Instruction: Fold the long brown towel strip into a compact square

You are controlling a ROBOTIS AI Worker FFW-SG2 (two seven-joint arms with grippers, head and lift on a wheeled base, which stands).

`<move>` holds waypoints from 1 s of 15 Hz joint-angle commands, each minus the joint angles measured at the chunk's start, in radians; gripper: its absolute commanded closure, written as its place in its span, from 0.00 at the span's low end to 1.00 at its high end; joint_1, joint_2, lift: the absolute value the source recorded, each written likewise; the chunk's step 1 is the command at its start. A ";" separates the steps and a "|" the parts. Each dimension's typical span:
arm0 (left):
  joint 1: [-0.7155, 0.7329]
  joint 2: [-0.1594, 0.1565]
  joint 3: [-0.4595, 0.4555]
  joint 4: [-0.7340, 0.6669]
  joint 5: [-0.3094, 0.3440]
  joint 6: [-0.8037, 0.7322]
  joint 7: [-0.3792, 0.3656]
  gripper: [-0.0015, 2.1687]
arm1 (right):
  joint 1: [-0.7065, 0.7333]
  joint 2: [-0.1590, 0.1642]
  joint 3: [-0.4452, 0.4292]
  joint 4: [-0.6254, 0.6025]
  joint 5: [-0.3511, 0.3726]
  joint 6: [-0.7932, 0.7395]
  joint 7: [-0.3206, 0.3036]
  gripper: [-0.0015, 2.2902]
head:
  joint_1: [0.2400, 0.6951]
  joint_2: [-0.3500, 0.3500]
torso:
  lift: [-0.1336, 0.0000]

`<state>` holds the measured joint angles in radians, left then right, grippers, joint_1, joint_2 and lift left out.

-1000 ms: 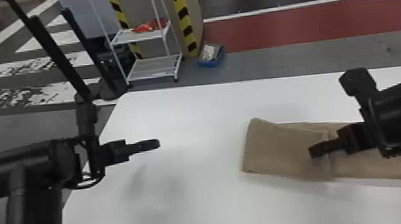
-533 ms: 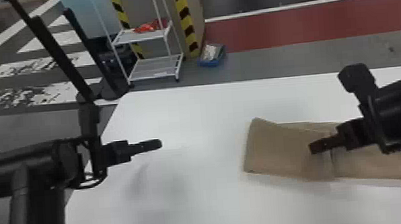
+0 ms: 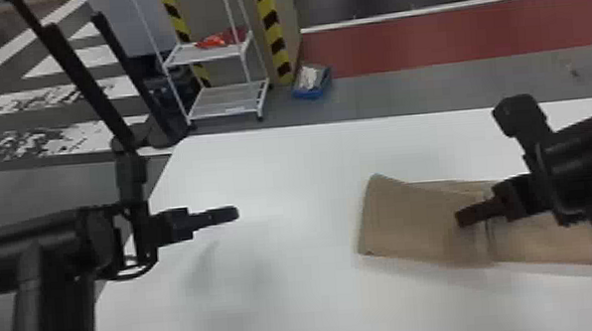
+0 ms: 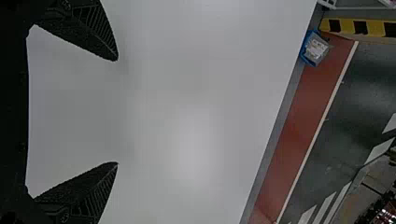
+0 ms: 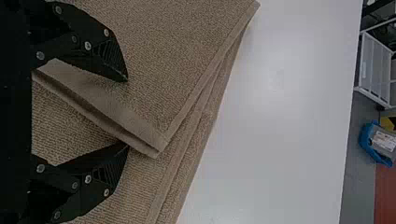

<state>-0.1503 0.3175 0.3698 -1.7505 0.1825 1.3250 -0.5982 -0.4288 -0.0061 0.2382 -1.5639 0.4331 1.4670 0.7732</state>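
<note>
White rack [image 3: 228, 101], red item [image 3: 212, 41] on its upper shelf [image 3: 200, 54]. Blue bin [image 3: 311, 94], just right of the rack; red floor band [image 3: 450, 39], farther right.

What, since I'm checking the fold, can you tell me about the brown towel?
The brown towel looks like textured cloth with smoother hems. It lies on the white table toward the robot's right, its left end folded over slightly askew. The flap's hem crosses the lower layer beneath the closing right gripper; whether they touch, I cannot tell.
</note>
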 commanded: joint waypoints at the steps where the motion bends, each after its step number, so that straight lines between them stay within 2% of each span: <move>1: 0.002 0.000 0.001 0.000 0.000 0.000 0.000 0.04 | -0.004 0.007 0.003 0.004 0.001 -0.004 0.000 0.21 | 1.00 0.88 | 0.07; 6: 0.002 0.000 0.001 0.006 0.000 -0.006 0.000 0.04 | -0.010 0.007 0.003 0.010 0.007 -0.013 -0.006 0.23 | 1.00 0.88 | 0.07; 11: 0.002 -0.002 0.000 0.009 0.000 -0.006 0.000 0.04 | -0.011 0.007 0.003 0.013 0.010 -0.026 -0.008 0.30 | 1.00 0.88 | 0.07; 12: 0.002 0.000 0.000 0.011 0.000 -0.006 0.000 0.04 | -0.011 0.007 0.003 0.015 0.010 -0.029 -0.008 0.35 | 1.00 0.88 | 0.07; 15: 0.002 0.000 0.000 0.012 0.000 -0.019 0.000 0.04 | -0.011 0.007 -0.002 0.008 0.003 -0.038 -0.008 0.36 | 1.00 0.88 | 0.07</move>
<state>-0.1487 0.3175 0.3698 -1.7386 0.1825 1.3087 -0.5983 -0.4402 -0.0061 0.2393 -1.5507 0.4394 1.4340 0.7655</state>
